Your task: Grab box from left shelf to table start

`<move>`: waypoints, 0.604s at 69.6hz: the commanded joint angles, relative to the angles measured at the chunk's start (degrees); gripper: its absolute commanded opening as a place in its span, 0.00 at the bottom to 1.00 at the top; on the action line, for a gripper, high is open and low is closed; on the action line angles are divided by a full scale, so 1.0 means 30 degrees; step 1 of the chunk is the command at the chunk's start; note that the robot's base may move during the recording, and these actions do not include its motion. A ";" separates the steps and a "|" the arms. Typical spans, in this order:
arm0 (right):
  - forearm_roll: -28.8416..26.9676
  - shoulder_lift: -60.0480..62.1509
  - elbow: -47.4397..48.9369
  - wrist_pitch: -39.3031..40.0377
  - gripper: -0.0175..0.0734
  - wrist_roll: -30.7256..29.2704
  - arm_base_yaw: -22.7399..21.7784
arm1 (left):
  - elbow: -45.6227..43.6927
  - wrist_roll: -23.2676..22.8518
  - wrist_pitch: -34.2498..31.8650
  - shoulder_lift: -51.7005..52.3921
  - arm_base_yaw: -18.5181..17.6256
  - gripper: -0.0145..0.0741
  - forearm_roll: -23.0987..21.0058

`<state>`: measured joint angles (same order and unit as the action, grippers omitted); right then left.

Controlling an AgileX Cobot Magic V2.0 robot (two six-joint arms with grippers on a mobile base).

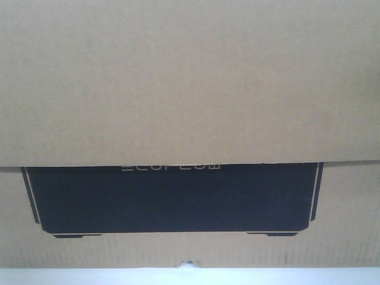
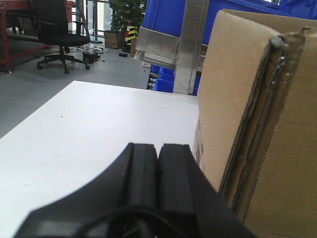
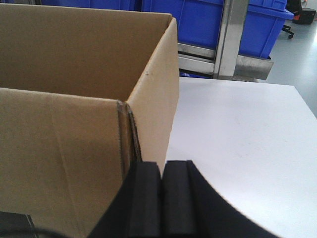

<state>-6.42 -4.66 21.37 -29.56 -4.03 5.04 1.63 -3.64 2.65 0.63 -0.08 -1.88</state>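
Big brown cardboard box (image 3: 74, 99) sits on the white tabletop (image 2: 99, 124); both claws (image 2: 157, 158) (image 3: 161, 178) pinched closed, empty, flanking it—retreat looks next.

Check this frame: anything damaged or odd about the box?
Yes. The box has a ragged, crushed top corner in the left wrist view, with its corrugated layers splitting apart. In the front view, a small torn notch shows at its bottom edge.

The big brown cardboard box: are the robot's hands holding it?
No. Both the left gripper and right gripper are shut on nothing, each beside an outer side of the big brown cardboard box.
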 commanded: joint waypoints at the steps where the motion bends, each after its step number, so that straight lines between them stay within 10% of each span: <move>1: 0.0094 -0.0240 0.0513 0.1698 0.26 -0.0046 -0.0020 | 0.0012 0.0049 -0.1821 0.0264 -0.0008 0.05 -0.0136; 42: 0.0220 -0.0240 0.0490 0.1901 0.26 -0.0121 -0.0020 | 0.0012 0.0049 -0.1821 0.0264 -0.0008 0.05 -0.0136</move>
<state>-6.42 -4.66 21.37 -29.56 -4.03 5.04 1.63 -3.64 2.65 0.63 -0.08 -1.88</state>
